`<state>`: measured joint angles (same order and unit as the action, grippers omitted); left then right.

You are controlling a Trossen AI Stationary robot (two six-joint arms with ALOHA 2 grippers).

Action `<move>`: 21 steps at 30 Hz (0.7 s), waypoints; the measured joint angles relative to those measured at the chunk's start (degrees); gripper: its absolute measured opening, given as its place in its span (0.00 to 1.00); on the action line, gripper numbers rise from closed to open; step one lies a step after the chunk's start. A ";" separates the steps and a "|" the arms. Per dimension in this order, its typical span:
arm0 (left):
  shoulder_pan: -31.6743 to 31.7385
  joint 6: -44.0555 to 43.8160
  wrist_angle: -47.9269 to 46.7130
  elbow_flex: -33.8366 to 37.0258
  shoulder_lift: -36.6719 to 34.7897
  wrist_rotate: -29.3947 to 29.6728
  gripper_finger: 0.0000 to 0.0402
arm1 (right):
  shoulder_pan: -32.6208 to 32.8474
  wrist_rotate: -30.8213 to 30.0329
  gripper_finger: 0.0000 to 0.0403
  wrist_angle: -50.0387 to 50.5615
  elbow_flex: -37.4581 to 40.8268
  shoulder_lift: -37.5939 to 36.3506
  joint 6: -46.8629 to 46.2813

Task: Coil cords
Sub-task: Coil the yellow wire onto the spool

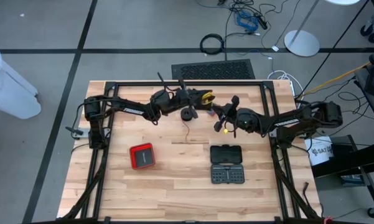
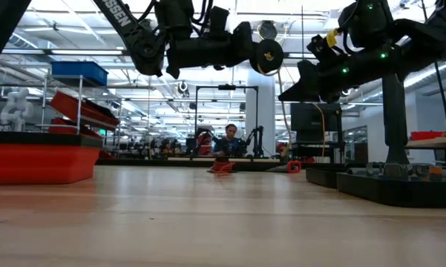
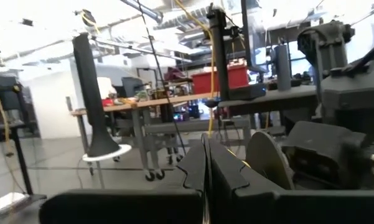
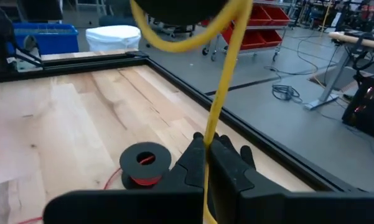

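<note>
The right end effector (image 4: 205, 165) is closed, its two dark fingers pressed together on a yellow cord (image 4: 221, 99). The cord's long axis runs up from between the fingers toward the far edge of the surface, then bends over into a loop near a dark body above. In the high view this end effector (image 1: 226, 126) hangs over the middle of the wooden surface (image 1: 174, 180), its arm reaching in from the right side.

The left end effector (image 3: 206, 165) is also closed, fingers meeting with a thin strand running between them. In the high view it (image 1: 199, 99) sits near the far edge of the surface, just beside the right one, with a yellow patch at its tip.

Below the left one lies a small black spool (image 1: 187, 114) wound with reddish-orange cord (image 4: 144, 180); a thin tail (image 1: 188, 132) trails from it toward the near side of the surface.

Nearer the front edge rest a red box (image 1: 142, 155) and a black bit case (image 1: 228, 164), well apart.
</note>
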<state>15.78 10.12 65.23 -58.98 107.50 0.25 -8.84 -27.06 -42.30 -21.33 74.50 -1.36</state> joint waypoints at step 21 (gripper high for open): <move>-1.22 12.48 -3.82 -3.54 3.54 3.09 0.02 | 4.18 -2.69 0.00 19.34 -18.52 7.36 -0.31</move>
<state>14.56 22.59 61.41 -62.53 111.04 3.34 -4.66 -29.75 -22.96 -39.85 81.86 -1.67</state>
